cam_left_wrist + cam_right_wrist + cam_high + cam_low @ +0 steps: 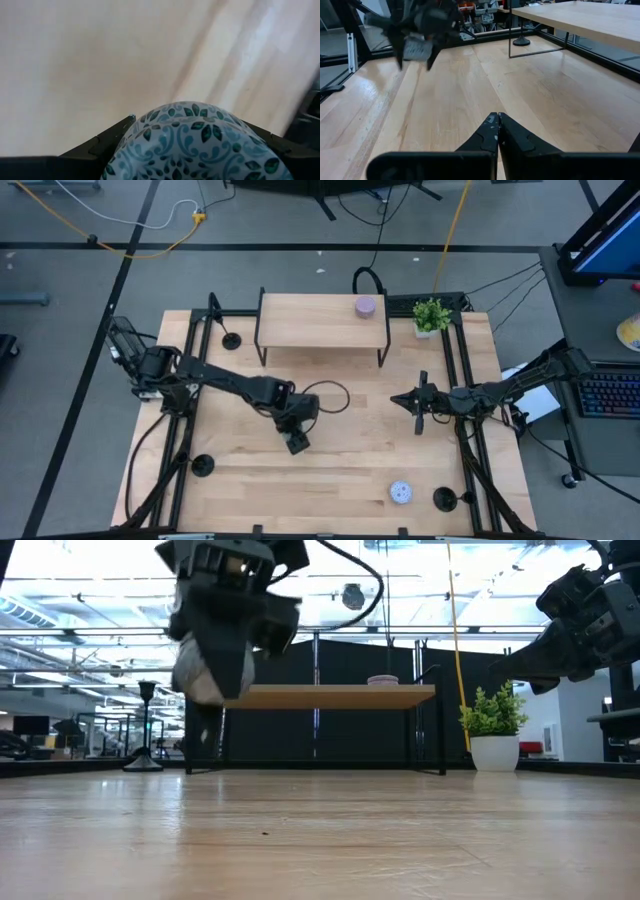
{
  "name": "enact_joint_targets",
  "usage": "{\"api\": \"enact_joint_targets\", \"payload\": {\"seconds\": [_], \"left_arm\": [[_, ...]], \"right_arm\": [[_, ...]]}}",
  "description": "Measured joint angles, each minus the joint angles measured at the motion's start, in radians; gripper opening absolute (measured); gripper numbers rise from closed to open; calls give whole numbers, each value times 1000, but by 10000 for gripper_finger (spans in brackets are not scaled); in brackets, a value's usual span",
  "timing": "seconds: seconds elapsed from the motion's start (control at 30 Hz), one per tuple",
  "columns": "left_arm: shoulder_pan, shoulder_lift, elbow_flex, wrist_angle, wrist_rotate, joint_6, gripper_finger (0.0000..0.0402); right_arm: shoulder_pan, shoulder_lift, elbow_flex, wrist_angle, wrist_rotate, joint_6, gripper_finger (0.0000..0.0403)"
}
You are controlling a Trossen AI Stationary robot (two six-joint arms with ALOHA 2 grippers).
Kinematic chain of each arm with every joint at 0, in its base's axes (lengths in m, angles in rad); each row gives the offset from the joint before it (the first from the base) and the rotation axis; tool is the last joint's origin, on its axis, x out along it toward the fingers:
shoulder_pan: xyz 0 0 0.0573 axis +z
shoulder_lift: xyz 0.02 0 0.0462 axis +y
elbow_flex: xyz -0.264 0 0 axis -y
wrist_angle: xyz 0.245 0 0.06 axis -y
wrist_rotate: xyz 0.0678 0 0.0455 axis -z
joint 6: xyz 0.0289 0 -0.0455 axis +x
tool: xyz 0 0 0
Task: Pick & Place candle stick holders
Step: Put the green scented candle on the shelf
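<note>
We see the left end effector (297,442) above the middle of the pale wooden surface (350,465). Its fingers are partway apart, clamped on a round white puck w/ teal leaf pattern (192,145), held clear of the wood. The right end effector (418,402) is closed & empty, off to the right. The small black disc-based stands sit untouched near the surface's edges. Risks, we judge: the puck's curved side may slip & drop. It's one of the candle stick holders to move.

Patterned puck (195,145) cut off below
</note>
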Motion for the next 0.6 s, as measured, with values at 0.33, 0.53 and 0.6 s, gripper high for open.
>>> {"api": "enact_joint_targets", "payload": {"seconds": [0.33,0.53,0.6], "left_arm": [[147,-1,254,-305,-131,217,282],[243,-1,338,-379,-167,316,282],[273,-1,368,-404,-175,345,282]], "right_arm": [[0,0,0,-9,0,0,0],[0,0,0,-8,0,0,0],[0,0,0,-7,0,0,0]]}}
